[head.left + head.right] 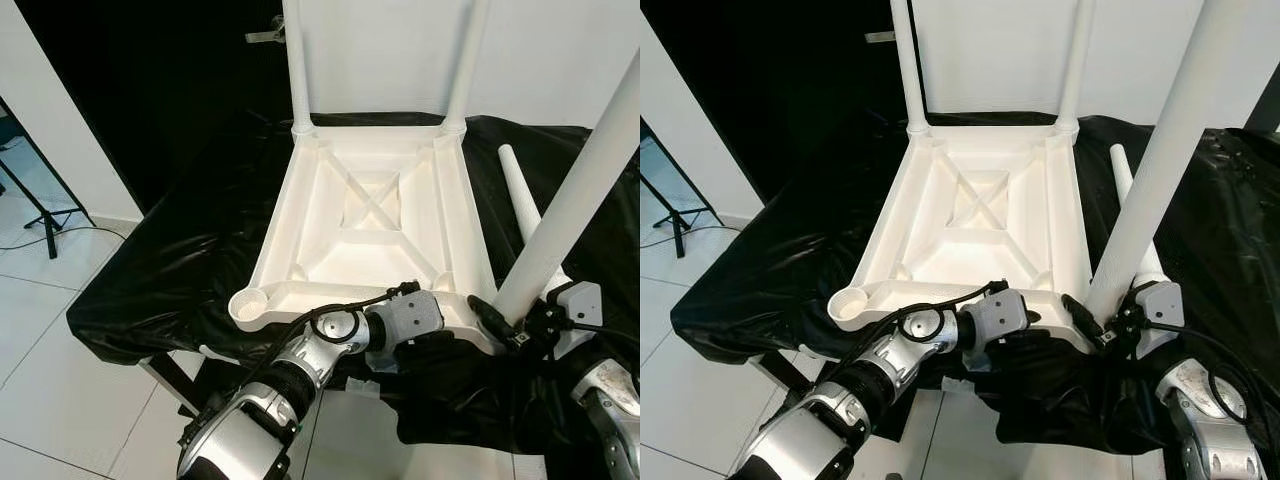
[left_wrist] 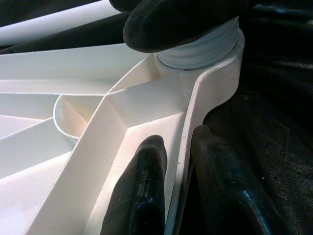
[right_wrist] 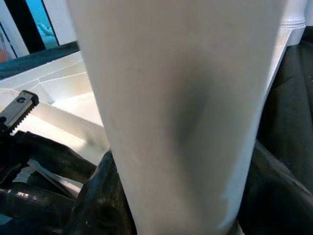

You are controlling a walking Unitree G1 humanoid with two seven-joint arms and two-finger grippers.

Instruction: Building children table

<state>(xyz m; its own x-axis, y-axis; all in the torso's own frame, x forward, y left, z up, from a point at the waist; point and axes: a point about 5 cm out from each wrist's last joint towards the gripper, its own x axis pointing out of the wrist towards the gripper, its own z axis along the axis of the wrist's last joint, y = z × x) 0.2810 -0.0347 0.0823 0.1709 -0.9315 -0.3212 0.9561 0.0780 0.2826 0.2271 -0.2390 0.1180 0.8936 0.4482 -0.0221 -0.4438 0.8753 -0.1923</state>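
The right gripper (image 1: pixel 515 330) is closed around the base of a white table leg (image 1: pixel 580 195), at the near right corner of the tabletop (image 1: pixel 370 215). In the right wrist view the leg (image 3: pixel 181 112) blocks the middle of the frame, and the black fingers (image 3: pixel 102 200) appear only as dark shapes on either side of it. The leg rises tilted up and to the right, and its upper end is cut off by the frame edge.

The left gripper (image 1: pixel 430 345) is at the near edge of the tabletop, just left of the same corner. In the left wrist view its two fingers (image 2: pixel 142 191) straddle the thin rim of the tabletop (image 2: pixel 195 122), one inside and one outside, narrowly set and clamping the rim. The threaded base of the leg sits in the corner socket (image 2: pixel 205 51), partly hidden by a black finger above it.

The tabletop lies upside down on a surface covered with black sheeting (image 1: pixel 170 270), with its ribbed underside facing up. Two further legs (image 1: pixel 298 70) stand upright in the far corner sockets; their tops are cut off. The near left socket (image 1: pixel 250 303) holds nothing. One loose leg (image 1: pixel 520 195) lies on the sheeting to the right of the tabletop, partly hidden behind the held leg.
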